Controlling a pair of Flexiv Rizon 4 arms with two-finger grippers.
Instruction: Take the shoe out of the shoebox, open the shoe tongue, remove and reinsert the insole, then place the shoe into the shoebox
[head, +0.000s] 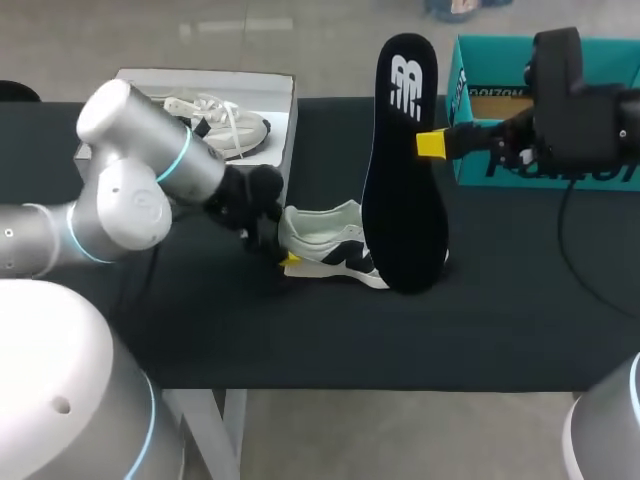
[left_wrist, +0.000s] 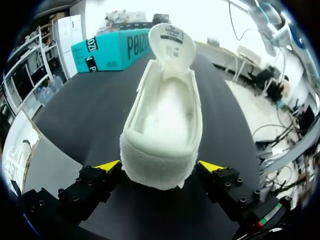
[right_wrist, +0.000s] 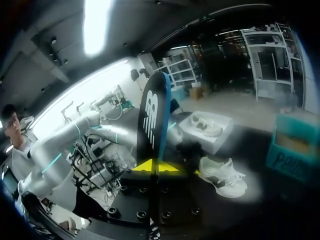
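A: State of left end effector (left_wrist: 159, 166)?
B: Clamped on the heel of the shoe (left_wrist: 162, 120), which stands on the black bench (head: 500, 300), tongue raised.
A: And right end effector (right_wrist: 156, 166)?
B: Pinching the black insole (head: 403, 170), held on end, out of the shoe, near its toe.

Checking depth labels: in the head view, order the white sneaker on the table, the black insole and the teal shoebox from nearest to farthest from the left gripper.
1. White sneaker with black stripes, on the table: its heel is in the left gripper.
2. Black foam insole, upright at the sneaker's toe end, held by the right gripper.
3. Teal cardboard shoebox, at the table's far right.
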